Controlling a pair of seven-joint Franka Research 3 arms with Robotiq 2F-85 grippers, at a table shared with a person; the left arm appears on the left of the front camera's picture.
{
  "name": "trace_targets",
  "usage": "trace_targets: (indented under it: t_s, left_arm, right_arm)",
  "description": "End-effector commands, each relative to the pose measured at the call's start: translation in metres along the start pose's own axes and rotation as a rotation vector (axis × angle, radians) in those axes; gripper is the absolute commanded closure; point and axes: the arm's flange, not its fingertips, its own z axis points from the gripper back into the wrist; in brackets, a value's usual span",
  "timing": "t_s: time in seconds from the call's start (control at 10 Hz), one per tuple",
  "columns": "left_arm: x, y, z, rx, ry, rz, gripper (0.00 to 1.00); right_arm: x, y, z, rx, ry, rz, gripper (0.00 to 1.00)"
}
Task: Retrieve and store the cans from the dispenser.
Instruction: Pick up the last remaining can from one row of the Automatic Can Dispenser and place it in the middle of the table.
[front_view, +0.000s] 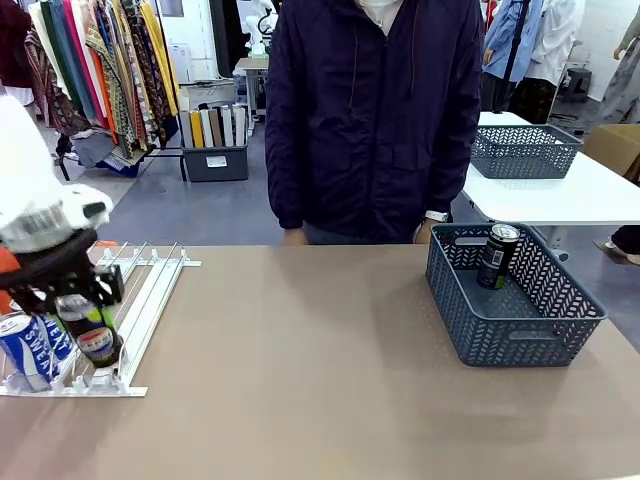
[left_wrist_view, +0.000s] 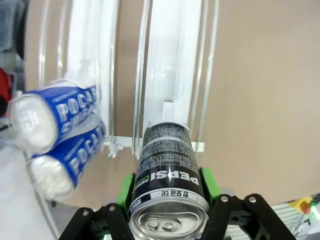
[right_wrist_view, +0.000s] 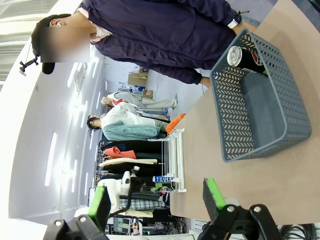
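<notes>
The left claw (left_wrist_view: 168, 192) is clamped on a black Pepsi can (left_wrist_view: 167, 150), one green pad (left_wrist_view: 125, 187) pressed to each side; the can stands at the near end of a lane in the dispenser (left_wrist_view: 172, 75), silver top towards the wrist camera; its base is hidden behind its own body there, and in the front view the black fingers cover much of it. Just beside it, in the next lane, two blue cans (left_wrist_view: 57, 135) lie one against the other; their lettering is cut short and the front view clips them at the picture's edge. The right claw (right_wrist_view: 156, 202) hangs above the worktop (front_view: 320, 380) with its fingers apart and nothing between them; its lower parts run off the bottom edge. A second black can (front_view: 497, 256) stands in the grey basket (front_view: 520, 335) at the right, its foot in view on the basket floor. A person (front_view: 370, 110) stands at the far side; the hands are barely visible at the worktop's rim.
</notes>
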Motion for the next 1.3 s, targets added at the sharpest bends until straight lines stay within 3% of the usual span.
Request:
trace_targets:
  t_s: [0.0, 0.2, 0.4, 0.5, 0.6, 0.7, 1.1, 1.2]
  left_arm:
    - [-0.027, 0.012, 0.095, -0.083, -0.181, -0.006, 1.0]
    - [-0.06, 0.029, 0.167, -0.103, -0.282, 0.009, 1.0]
    - [-0.086, 0.043, 0.198, -0.121, -0.362, 0.028, 1.0]
    - [-0.09, 0.05, 0.201, -0.144, -0.37, 0.055, 1.0]
    - [-0.088, 0.055, 0.199, -0.148, -0.316, 0.072, 1.0]
    - [-0.097, 0.043, 0.212, -0.119, -0.367, 0.05, 1.0]
    - [-0.097, 0.044, 0.206, -0.109, -0.351, 0.062, 1.0]
    - [-0.088, 0.033, 0.202, -0.207, -0.312, 0.019, 1.0]
  right_arm:
    - [0.002, 0.002, -0.002, 0.027, -0.012, 0.024, 0.0]
    - [0.002, 0.002, -0.002, 0.027, -0.012, 0.024, 0.0]
    - [0.002, 0.002, -0.002, 0.027, -0.012, 0.024, 0.0]
    - [0.002, 0.002, -0.002, 0.027, -0.012, 0.024, 0.0]
    - [0.002, 0.002, -0.002, 0.027, -0.012, 0.024, 0.0]
    - [0.002, 0.002, -0.002, 0.027, -0.012, 0.024, 0.0]
    - [0.002, 0.002, -0.002, 0.027, -0.012, 0.024, 0.0]
    - [0.002, 0.002, -0.002, 0.027, -0.012, 0.024, 0.0]
